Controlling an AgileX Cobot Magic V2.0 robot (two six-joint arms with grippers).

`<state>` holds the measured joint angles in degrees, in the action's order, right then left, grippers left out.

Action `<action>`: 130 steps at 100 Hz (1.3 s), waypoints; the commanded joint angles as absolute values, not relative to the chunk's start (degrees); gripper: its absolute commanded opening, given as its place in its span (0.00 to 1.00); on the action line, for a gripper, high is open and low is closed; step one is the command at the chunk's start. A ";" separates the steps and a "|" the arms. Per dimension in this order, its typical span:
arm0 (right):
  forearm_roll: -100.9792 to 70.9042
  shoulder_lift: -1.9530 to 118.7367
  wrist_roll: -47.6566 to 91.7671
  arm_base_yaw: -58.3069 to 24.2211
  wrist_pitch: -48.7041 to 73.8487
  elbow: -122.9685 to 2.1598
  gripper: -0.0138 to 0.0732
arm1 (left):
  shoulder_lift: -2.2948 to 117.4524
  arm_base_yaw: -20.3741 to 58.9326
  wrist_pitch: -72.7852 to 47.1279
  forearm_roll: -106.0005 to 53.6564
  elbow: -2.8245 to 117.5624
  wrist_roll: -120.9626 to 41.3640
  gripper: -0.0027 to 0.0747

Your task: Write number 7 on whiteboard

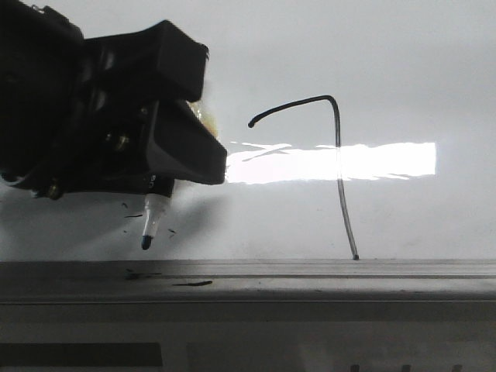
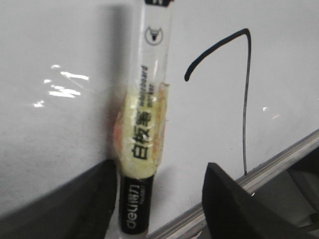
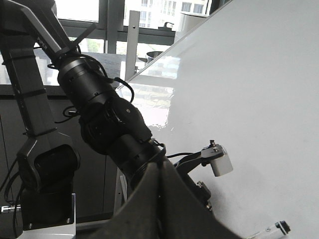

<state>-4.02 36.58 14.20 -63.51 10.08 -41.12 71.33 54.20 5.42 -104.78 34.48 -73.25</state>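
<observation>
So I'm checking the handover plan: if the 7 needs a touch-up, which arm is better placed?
Probably the left. Its gripper holds the marker with the tip near the whiteboard, beside the number 7. The right gripper is shut, holding nothing.

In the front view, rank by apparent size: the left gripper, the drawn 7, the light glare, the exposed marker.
1. Left gripper, though its nearness to the camera inflates it.
2. Number 7 and light glare: too alike to rank.
3. Marker.
</observation>
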 commanded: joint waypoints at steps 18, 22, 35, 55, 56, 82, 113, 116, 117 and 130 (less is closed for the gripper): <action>-3.86 36.03 14.67 -63.48 5.88 -42.65 0.09 | 65.54 53.89 13.03 -106.78 34.92 -73.09 0.69; -3.52 35.78 14.67 -63.48 6.54 -42.65 0.09 | 63.41 54.16 11.51 -106.65 34.92 -73.34 0.68; -2.09 34.15 14.67 -63.48 11.25 -42.65 0.09 | 56.27 55.20 9.50 -103.87 34.44 -73.57 0.68; 2.20 28.78 14.67 -63.48 20.21 -42.65 0.09 | 44.26 55.70 9.48 -96.74 30.81 -73.57 0.41; 2.47 28.53 14.67 -63.36 20.70 -42.54 0.09 | 43.76 55.70 9.36 -96.60 30.52 -73.57 0.38; 17.14 15.85 5.59 -58.60 33.57 -38.99 0.09 | 27.31 55.70 4.85 -96.35 18.35 -73.57 0.01; 16.05 9.00 5.59 -57.47 38.45 -36.74 0.09 | 22.12 55.70 4.47 -96.74 14.62 -73.57 0.01; 16.05 9.00 5.59 -57.47 38.45 -36.74 0.09 | 22.12 55.70 4.47 -96.74 14.62 -73.57 0.01; 16.05 9.00 5.59 -57.47 38.45 -36.74 0.09 | 22.12 55.70 4.47 -96.74 14.62 -73.57 0.01; 16.05 9.00 5.59 -57.47 38.45 -36.74 0.09 | 22.12 55.70 4.47 -96.74 14.62 -73.57 0.01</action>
<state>15.07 8.20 5.68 -57.85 42.66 -35.50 21.86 55.31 5.65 -97.28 13.09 -73.59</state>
